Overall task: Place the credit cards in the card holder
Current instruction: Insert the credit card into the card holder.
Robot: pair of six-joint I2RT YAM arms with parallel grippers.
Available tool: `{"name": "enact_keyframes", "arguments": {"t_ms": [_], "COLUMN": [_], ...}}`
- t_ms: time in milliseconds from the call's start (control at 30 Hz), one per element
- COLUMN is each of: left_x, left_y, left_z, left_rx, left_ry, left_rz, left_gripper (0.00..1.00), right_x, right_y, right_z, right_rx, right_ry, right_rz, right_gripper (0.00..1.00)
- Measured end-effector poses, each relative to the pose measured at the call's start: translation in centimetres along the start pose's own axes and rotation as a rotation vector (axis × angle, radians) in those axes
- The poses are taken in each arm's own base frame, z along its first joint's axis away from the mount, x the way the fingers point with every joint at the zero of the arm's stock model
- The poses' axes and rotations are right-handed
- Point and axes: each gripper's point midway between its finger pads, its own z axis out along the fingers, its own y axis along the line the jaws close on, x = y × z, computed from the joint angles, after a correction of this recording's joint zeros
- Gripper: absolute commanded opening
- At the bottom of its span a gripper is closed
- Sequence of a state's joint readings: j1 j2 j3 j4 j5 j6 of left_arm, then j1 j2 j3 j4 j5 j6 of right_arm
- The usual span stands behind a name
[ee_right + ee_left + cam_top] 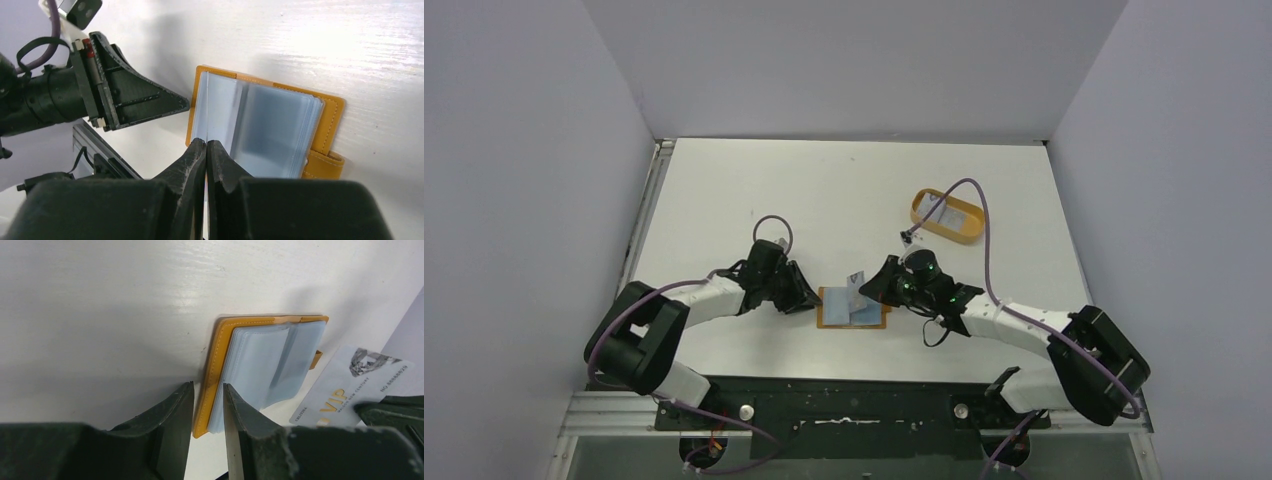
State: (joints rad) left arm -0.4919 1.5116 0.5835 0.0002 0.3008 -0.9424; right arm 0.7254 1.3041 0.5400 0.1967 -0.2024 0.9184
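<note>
The card holder (852, 310) lies open on the white table, orange cover down, grey-blue sleeves up; it also shows in the left wrist view (260, 360) and the right wrist view (270, 125). My left gripper (809, 298) is part open at its left edge, with nothing gripped between the fingers (209, 390). My right gripper (869, 285) is shut (206, 143) on a pale credit card (350, 385) printed "VIP". It holds the card tilted over the holder's middle. In the right wrist view the card is edge-on and barely visible.
An orange oval tray (948, 216) with something pale inside stands at the back right. The left arm's fingers (125, 95) are close to the holder's left edge. Grey walls enclose the table on three sides.
</note>
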Motion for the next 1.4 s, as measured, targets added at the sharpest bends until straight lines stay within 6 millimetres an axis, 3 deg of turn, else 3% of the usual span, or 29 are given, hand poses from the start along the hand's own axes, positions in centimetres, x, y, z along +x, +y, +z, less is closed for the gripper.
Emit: {"name": "enact_keyframes", "arguments": {"t_ms": [267,567,1067,1400], "left_x": [0.1,0.1,0.4,0.5], "left_y": [0.3,0.2,0.5,0.6], "left_z": [-0.2,-0.2,-0.6,-0.6], "left_rx": [-0.014,-0.010,-0.018,-0.020], "left_ry": [-0.005,-0.003,0.001,0.003], "left_rz": [-0.004,-0.009,-0.008,-0.003], "left_gripper": [0.29,0.30,0.30,0.31], "right_x": [0.9,1.8,1.7,3.0], "right_y": [-1.6,-1.7,-1.1,-1.5], "right_z": [1.1,1.5,0.1,0.1], "right_rx": [0.032,0.015,0.009,0.015], "right_ry": [0.059,0.112,0.119,0.183], "right_rz": [0.110,0.133,0.129,0.128], "right_gripper": [0.00,0.00,0.00,0.00]}}
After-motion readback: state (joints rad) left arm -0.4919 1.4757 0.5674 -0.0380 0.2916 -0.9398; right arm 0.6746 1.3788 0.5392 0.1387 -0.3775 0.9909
